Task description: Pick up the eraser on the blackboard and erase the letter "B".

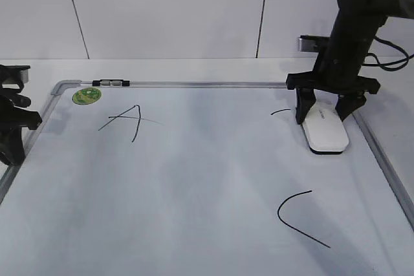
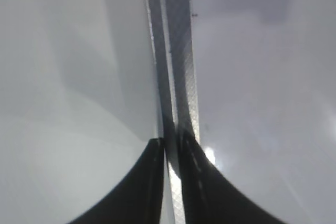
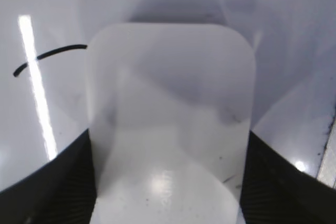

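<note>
The eraser [image 1: 326, 132], a white glossy block, lies flat on the blackboard [image 1: 194, 179] near its far right corner. My right gripper [image 1: 324, 116] is shut on its far end, one finger on each long side. The right wrist view shows the eraser [image 3: 170, 77] filling the space between the fingers of the right gripper [image 3: 168, 145]. Of the letter "B" only a short curved black stroke [image 1: 280, 112] shows, just left of the eraser; it also shows in the right wrist view [image 3: 50, 55]. My left gripper [image 1: 13, 127] is shut on the board's left frame [image 2: 178, 51].
The letter "A" [image 1: 126, 121] is at the far left and the "C" [image 1: 297, 218] at the near right. A round green sticker [image 1: 86, 95] and a small black-and-white marker [image 1: 111, 83] sit at the far left corner. The grey frame [image 1: 381, 156] runs close to the eraser's right.
</note>
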